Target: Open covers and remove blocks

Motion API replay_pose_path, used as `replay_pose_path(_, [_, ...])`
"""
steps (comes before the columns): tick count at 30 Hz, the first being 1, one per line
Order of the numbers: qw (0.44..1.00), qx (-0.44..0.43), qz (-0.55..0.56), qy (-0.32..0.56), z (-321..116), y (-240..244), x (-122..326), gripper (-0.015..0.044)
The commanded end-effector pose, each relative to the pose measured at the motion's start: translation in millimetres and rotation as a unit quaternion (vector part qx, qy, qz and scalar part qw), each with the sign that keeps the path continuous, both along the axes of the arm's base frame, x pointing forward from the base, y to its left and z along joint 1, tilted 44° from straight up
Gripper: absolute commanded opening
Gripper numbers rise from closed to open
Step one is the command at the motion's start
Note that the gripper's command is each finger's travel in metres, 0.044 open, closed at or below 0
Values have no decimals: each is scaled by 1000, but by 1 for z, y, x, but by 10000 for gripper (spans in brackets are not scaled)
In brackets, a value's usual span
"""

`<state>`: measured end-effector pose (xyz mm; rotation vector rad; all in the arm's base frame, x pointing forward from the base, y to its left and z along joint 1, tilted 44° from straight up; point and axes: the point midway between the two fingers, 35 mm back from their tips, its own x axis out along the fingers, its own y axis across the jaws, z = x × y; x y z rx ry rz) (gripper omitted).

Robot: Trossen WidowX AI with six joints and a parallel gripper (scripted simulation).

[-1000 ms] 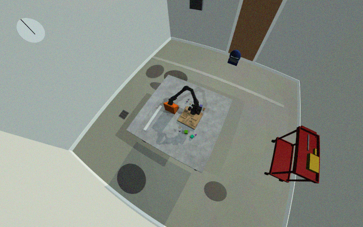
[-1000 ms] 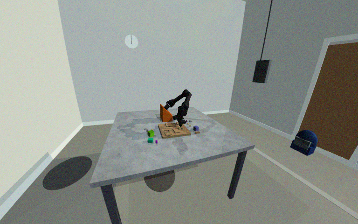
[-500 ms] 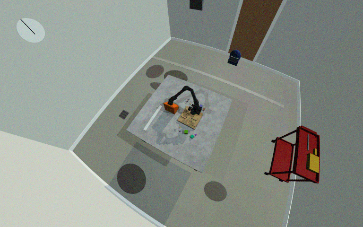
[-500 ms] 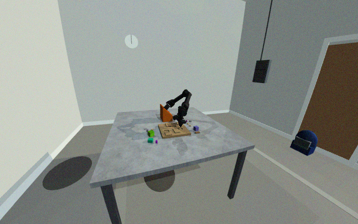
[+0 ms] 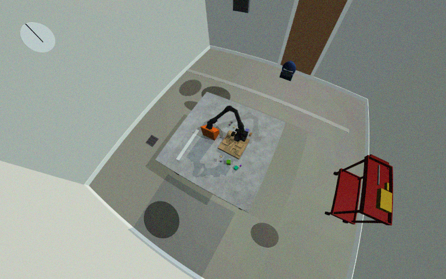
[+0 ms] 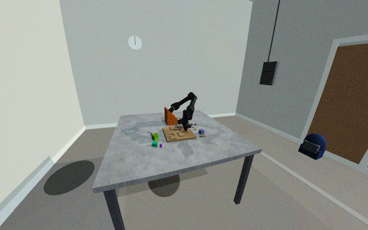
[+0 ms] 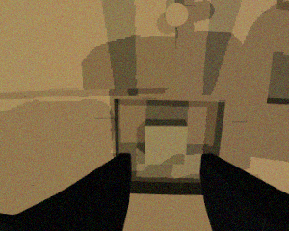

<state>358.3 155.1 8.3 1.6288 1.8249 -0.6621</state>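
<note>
The wooden puzzle board [image 5: 222,146] [image 6: 180,139] lies on the table. In the wrist view a pale yellow block [image 7: 166,141] sits inside a square well [image 7: 166,187]. My gripper [image 7: 166,164] [image 6: 185,131] is partly open and empty, low over this well, with a fingertip on either side of the block's near end. A round pin [image 7: 176,14] stands beyond the well, and another opening [image 7: 285,77] shows at the right. A green block [image 5: 228,161] [image 6: 155,137], a teal block [image 5: 236,168] [image 6: 155,143] and a violet block [image 5: 247,129] [image 6: 201,132] rest off the board. The arm hides part of the board.
A small purple piece [image 5: 240,165] [image 6: 160,145] lies near the teal block. A flat brown piece [image 5: 250,133] [image 6: 202,136] lies near the violet block. Several tiny pieces lie on both sides of the board. An orange wedge [image 5: 209,132] [image 6: 169,117] stands at the arm's base; a white strip [image 5: 187,145] lies behind it.
</note>
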Motion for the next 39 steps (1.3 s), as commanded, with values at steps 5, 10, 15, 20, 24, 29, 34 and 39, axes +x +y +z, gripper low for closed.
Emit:
replay_pose_path(5, [1000,3,-1,3,-5,6,-1,144])
replay_pose_path(10, [1000,3,-1,3,-8,9,-2,144])
replay_pose_path(15, [1000,3,-1,3,-9,10,-2,144])
replay_pose_path(20, [1000,3,-1,3,-12,12,-2,144])
replay_pose_path(24, [1000,3,-1,3,-14,15,-3,144])
replay_pose_path(29, [1000,1,0,0,-15,15,-2,130])
replay_pose_path(34, [1000,1,0,0,-15,15,-2,97])
replay_pose_path(39, [1000,1,0,0,-15,15,-2,80])
